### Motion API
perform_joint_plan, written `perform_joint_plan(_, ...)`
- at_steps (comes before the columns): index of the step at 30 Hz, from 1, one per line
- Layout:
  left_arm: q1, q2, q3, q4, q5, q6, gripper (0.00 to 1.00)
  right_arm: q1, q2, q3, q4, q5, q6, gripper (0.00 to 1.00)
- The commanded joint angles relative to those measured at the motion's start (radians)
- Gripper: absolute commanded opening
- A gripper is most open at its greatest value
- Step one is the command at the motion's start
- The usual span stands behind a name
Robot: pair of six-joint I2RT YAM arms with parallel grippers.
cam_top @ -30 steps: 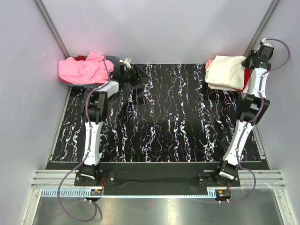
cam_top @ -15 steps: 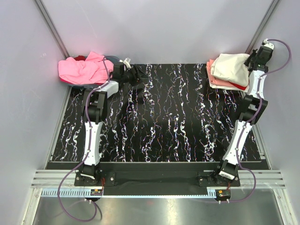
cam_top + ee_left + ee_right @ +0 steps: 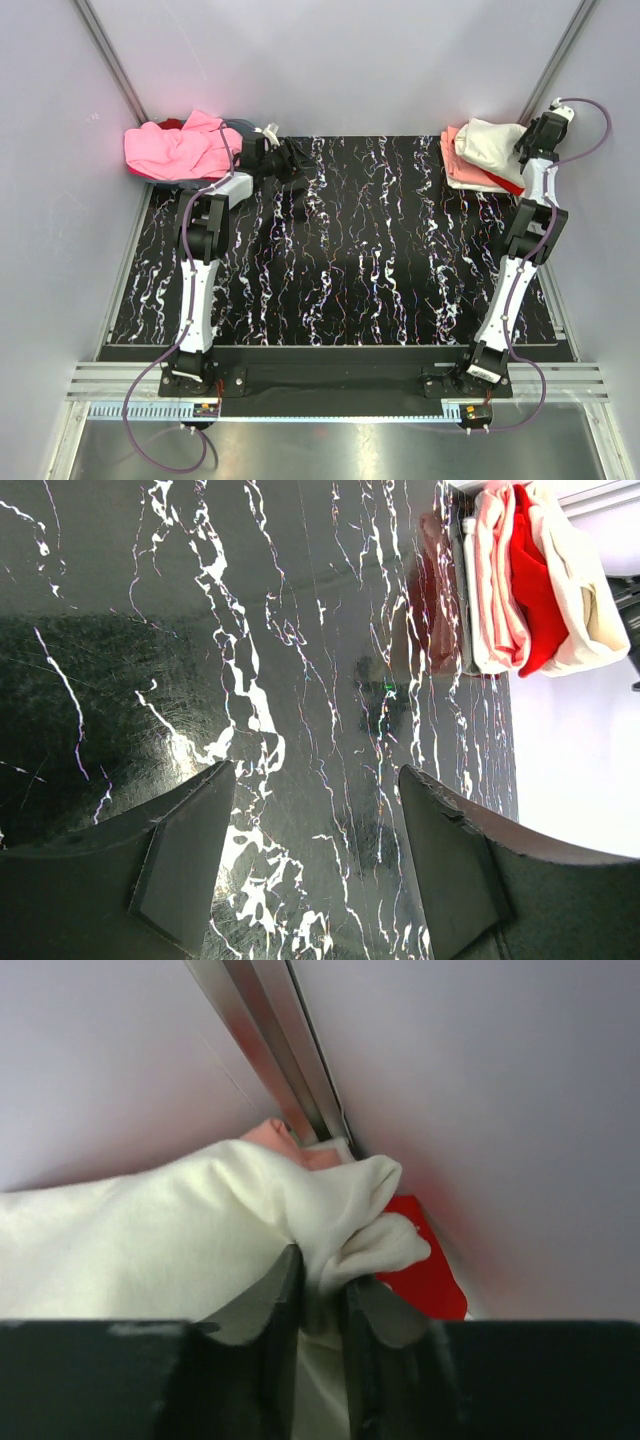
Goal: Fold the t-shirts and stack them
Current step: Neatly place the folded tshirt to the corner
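A folded cream-white t-shirt (image 3: 488,143) lies on top of a stack in the back right corner, over a red t-shirt (image 3: 513,184) and a pale peach t-shirt (image 3: 449,150). My right gripper (image 3: 525,148) is at the stack's right edge. In the right wrist view its jaws (image 3: 320,1260) stand nearly together with a fold of the cream-white t-shirt (image 3: 150,1240) pinched between them, and the red t-shirt (image 3: 428,1280) shows beyond. A crumpled pink t-shirt (image 3: 176,148) sits at the back left. My left gripper (image 3: 298,164) hangs open beside it, and nothing is between its fingers (image 3: 315,770).
A blue-grey basket (image 3: 243,126) holds the pink t-shirt at the back left. Metal frame posts (image 3: 270,1040) and pale walls close in the back corners. The black marbled table (image 3: 360,250) spreads between the arms. The left wrist view shows the stack (image 3: 535,580) across the table.
My right gripper has lowered the fold of the cream-white t-shirt toward the stack. The left arm has not moved.
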Motion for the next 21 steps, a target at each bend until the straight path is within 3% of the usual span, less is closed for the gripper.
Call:
perform_joint_plan(1, 0.010, -0.013, 0.017, 0.053, 0.027, 0.005, 0.72, -0.030, -0.079, -0.063, 0.017, -0.010, 0.058, 0.29)
perform_joint_plan(4, 0.011, -0.018, 0.009, 0.053, 0.027, 0.008, 0.72, -0.030, -0.127, -0.156, 0.030, -0.029, 0.084, 0.49)
perform_joint_plan(10, 0.014, -0.033, -0.015, 0.060, 0.025, 0.016, 0.72, -0.030, -0.231, -0.243, 0.006, -0.030, 0.130, 0.70)
perform_joint_plan(16, 0.016, -0.056, -0.046, 0.066, 0.015, 0.030, 0.72, -0.032, -0.343, -0.185, -0.106, 0.068, 0.115, 0.93)
perform_joint_plan(21, 0.017, -0.056, -0.044, 0.080, 0.019, 0.018, 0.72, -0.030, -0.469, -0.210, -0.157, 0.103, 0.130, 0.98)
